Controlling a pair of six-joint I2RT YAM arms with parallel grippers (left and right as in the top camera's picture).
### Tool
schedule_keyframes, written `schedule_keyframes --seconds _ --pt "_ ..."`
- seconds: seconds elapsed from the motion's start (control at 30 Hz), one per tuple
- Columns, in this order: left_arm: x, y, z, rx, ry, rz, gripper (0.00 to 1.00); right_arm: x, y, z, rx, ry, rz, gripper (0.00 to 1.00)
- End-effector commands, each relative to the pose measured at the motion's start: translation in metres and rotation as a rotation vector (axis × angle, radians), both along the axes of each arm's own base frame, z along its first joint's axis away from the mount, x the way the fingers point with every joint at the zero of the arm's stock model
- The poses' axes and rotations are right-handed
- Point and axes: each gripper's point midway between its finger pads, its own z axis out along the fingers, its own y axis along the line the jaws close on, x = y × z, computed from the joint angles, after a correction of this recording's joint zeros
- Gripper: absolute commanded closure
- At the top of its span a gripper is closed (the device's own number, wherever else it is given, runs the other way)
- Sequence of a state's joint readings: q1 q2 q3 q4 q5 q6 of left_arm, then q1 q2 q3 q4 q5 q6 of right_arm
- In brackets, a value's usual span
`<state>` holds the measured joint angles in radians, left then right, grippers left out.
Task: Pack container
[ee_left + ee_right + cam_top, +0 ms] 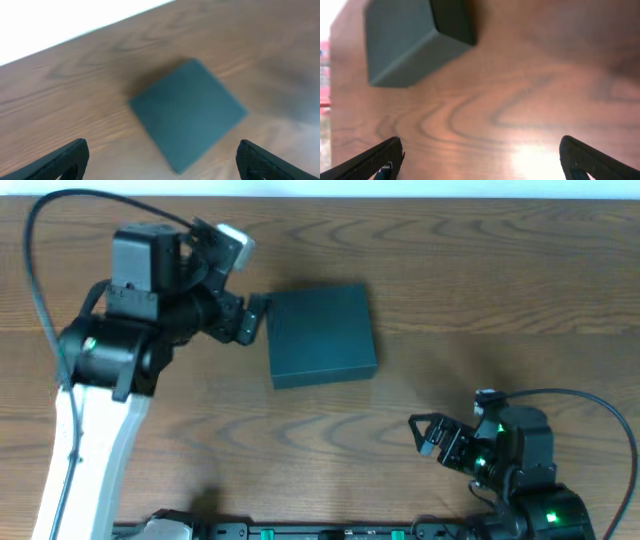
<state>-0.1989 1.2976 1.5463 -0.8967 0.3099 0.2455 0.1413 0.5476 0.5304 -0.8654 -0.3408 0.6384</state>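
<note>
The container (322, 335) is a dark teal-grey square box with its lid shut, lying flat on the wooden table near the middle. It also shows in the left wrist view (187, 112) and at the top left of the right wrist view (407, 40). My left gripper (252, 320) is open and empty, just off the box's left edge; in its wrist view the fingers (162, 162) stand wide apart with a corner of the box between them, further off. My right gripper (430, 435) is open and empty, over bare table in front of and to the right of the box.
The table (450, 260) is brown wood grain. Its far edge meets a white strip at the top of the overhead view. Something pink and white shows at the left edge of the right wrist view.
</note>
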Motion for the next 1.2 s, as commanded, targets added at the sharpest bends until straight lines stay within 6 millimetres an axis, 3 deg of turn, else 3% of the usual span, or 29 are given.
schedule_keyframes --seconds 0.0,0.13,0.33,0.5,0.6,0.73,1.17 --pt "-0.020 0.052 0.022 0.061 -0.095 0.261 0.05 -0.004 -0.002 0.000 -0.007 0.013 -0.003 0.01" --pt "-0.048 0.080 0.008 0.036 -0.149 0.341 0.05 -0.006 -0.003 -0.002 -0.009 0.028 -0.003 0.01" --pt "-0.086 0.113 -0.051 -0.009 -0.236 0.470 0.05 -0.006 -0.003 -0.002 -0.009 0.028 -0.003 0.01" --pt "-0.103 0.127 -0.102 -0.033 -0.302 0.550 0.05 -0.006 -0.003 -0.002 -0.009 0.028 -0.003 0.01" --pt "-0.108 0.127 -0.135 -0.043 -0.354 0.554 0.05 -0.006 -0.003 -0.002 -0.009 0.028 -0.003 0.01" --pt "-0.108 0.127 -0.162 -0.091 -0.378 0.577 0.05 -0.006 -0.003 -0.002 -0.009 0.028 -0.003 0.01" --pt "-0.107 0.125 -0.204 -0.136 -0.373 0.587 0.05 -0.006 -0.003 -0.002 -0.009 0.028 -0.003 0.01"
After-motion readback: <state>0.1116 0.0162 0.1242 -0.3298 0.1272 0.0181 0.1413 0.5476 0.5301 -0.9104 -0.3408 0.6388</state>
